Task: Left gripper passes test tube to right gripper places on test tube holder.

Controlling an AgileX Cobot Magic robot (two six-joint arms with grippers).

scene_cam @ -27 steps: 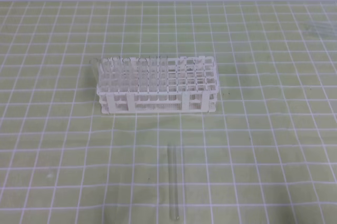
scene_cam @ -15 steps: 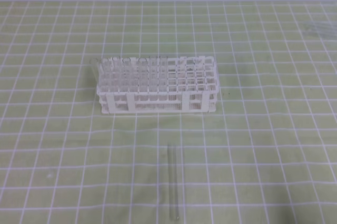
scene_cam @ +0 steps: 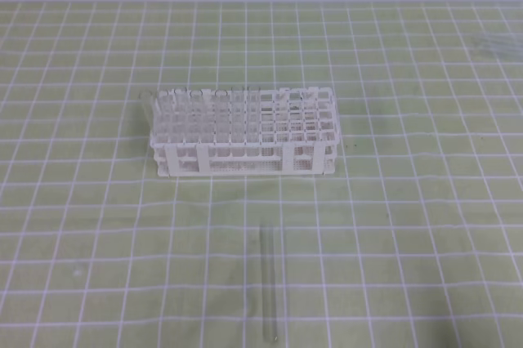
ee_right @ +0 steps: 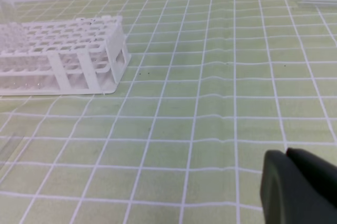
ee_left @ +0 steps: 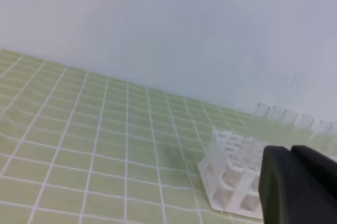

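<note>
The test tube (scene_cam: pixel 268 284), slender clear glass, lies flat on the green gridded mat, pointing toward the front edge, in front of the test tube holder (scene_cam: pixel 245 160). That white lattice rack stands mid-table and shows too in the left wrist view (ee_left: pixel 227 184) and the right wrist view (ee_right: pixel 63 69). Neither gripper appears in the high view. The left gripper (ee_left: pixel 292 154) shows black jaws pressed together, empty, low and in front of the rack. The right gripper (ee_right: pixel 287 154) is likewise shut on nothing, hovering over the mat to the right of the rack.
Several clear tubes (scene_cam: pixel 196 107) stand upright in the rack's left half, also seen in the left wrist view (ee_left: pixel 284 116). More clear tubes (scene_cam: pixel 495 44) lie at the far right of the mat. A pale wall borders the mat's back edge.
</note>
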